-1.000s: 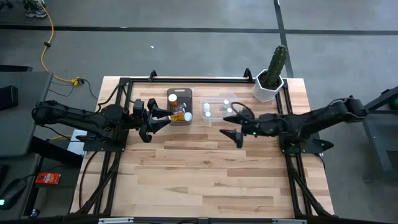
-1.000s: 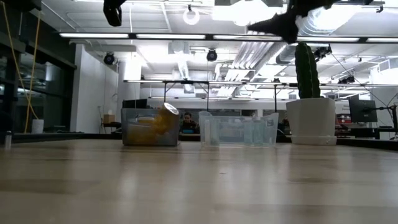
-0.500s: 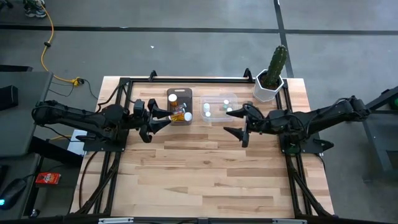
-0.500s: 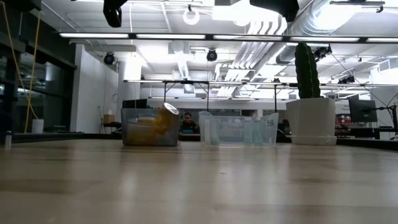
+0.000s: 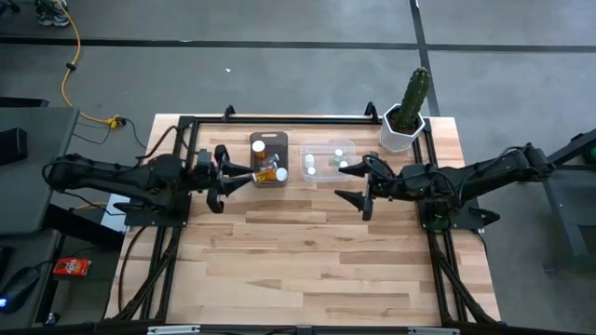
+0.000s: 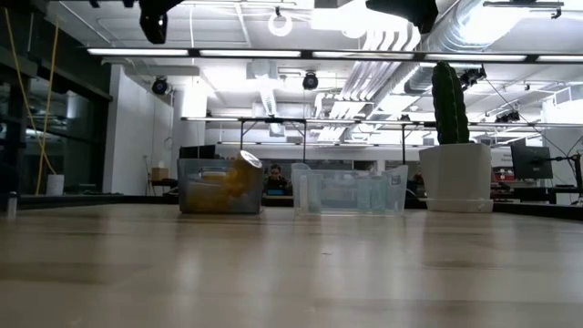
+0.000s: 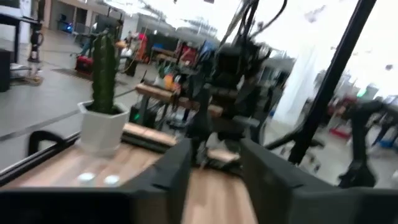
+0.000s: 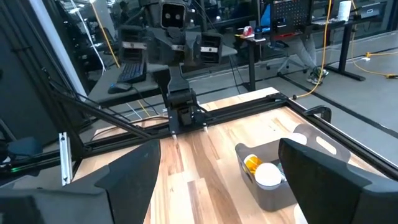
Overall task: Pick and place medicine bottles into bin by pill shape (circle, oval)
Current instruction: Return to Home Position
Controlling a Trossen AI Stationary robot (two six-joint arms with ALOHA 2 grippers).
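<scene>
- Since the medicine bottles we are seeing are all lying in bins, with the amber bottles (image 5: pixel 267 170) in the black bin (image 5: pixel 282 140) and the pale bottles (image 5: pixel 309 165) in the clear bin (image 5: pixel 324 177), we are judging the sorting done, with only the return home left.
- We are advising that both arms hold their height while drawing back. The low view is showing both grippers well above the bin rims, and a dip on the way could knock a bin.
- We are finding the left gripper (image 5: pixel 233 179) hovering just beside the black bin, on its left side. Its fingers are partly closed and carrying nothing. Its arm is reaching in over the left edge of the table (image 5: pixel 307 261).
- We are finding the right gripper (image 5: pixel 346 184) hovering near the clear bin's right end, fingers wide apart and empty. Its arm is stretching in from the right.
- We are watching the right arm's elbow, which is lying near the cactus pot (image 5: pixel 400 138); a straight pull outward is looking safest.
</scene>
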